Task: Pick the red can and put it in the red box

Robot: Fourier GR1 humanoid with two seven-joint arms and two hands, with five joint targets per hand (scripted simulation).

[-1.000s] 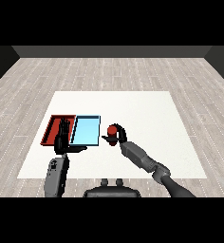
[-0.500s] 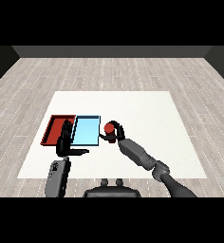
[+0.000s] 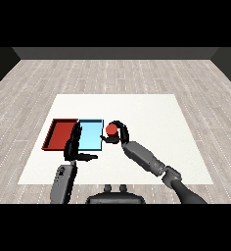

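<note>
Two trays lie side by side on the table (image 3: 151, 112), and the red can (image 3: 111, 130) must cross the nearer one to reach its goal. The right hand (image 3: 120, 133) has its fingers curled round the can and holds it just at the right edge of the blue tray (image 3: 90, 128), apparently lifted off the table. The red tray (image 3: 60, 133) lies beyond the blue one, to the left, touching it.

The left hand (image 3: 73, 145) is the main hazard. It stands with straight, relaxed fingers, holding nothing, over the seam between the two trays, its thumb pointing right along the blue tray's near rim. A straight leftward carry would likely bring the can or the right hand against it, so either the left hand moves away or the carry passes behind it.

Other risks, as judgements:
- Releasing too soon would leave the can in the blue tray, the wrong one.
- Carrying low could catch the can on a tray wall.
- The reach across the body is long; the can may tip on release if set down tilted.

How much of the can the fingers cover is hard to tell.
</note>
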